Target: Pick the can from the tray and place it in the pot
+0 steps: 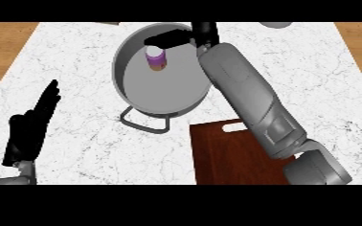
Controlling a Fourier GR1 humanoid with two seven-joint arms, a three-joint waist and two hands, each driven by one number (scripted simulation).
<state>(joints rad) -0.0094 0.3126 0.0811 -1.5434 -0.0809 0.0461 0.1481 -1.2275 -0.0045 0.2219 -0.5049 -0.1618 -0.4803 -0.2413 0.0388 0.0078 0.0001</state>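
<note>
A small purple and brown can (156, 58) with a white top stands upright inside the grey pot (166, 93), near the pot's far side. My right hand (171, 39) hovers just above and behind the can, its fingers reaching left over the pot's far rim. Whether those fingers still touch the can is unclear. The dark red tray (230, 158) lies at the lower right, partly under my right forearm (251, 96). My left hand (32, 122) rests open at the left edge, fingers pointing up.
The pot has a dark loop handle (145, 122) pointing toward me. White marble counter (78, 72) surrounds the pot, with wooden edges at both far corners. A pale round object (276, 24) shows partly at the top right.
</note>
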